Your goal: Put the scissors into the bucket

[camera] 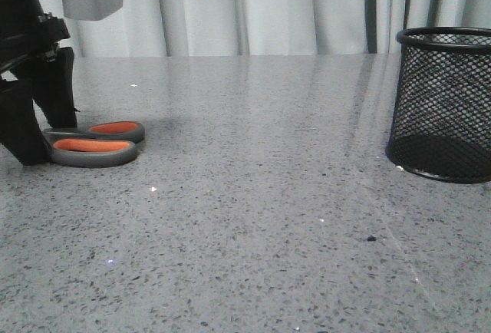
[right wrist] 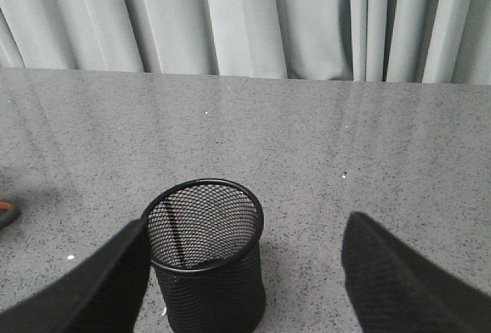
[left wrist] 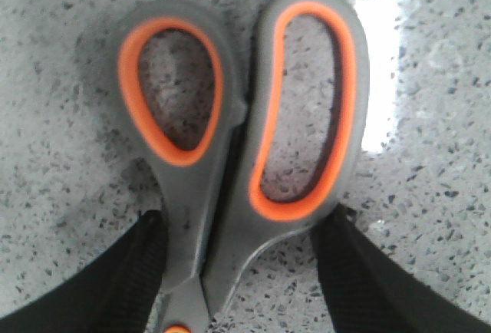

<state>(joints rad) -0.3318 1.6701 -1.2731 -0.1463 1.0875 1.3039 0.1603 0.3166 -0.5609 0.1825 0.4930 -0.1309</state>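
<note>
The scissors (camera: 93, 143) lie flat on the table at the far left, their grey handles with orange linings pointing right. Their blades are hidden behind my left gripper (camera: 44, 137). In the left wrist view the scissors (left wrist: 230, 195) fill the picture, and my left gripper (left wrist: 244, 222) is open with one finger on each side of the neck just below the loops, down at table level. The black mesh bucket (camera: 443, 103) stands upright at the right. In the right wrist view my right gripper (right wrist: 247, 224) is open and empty, held back from the bucket (right wrist: 205, 256), which is nearer one finger.
The grey speckled table (camera: 253, 195) runs back to a pale curtain (camera: 253, 7). A small dark speck (camera: 371, 238) lies on the table in front of the bucket. A tip of a scissors handle (right wrist: 6, 210) shows at the edge of the right wrist view.
</note>
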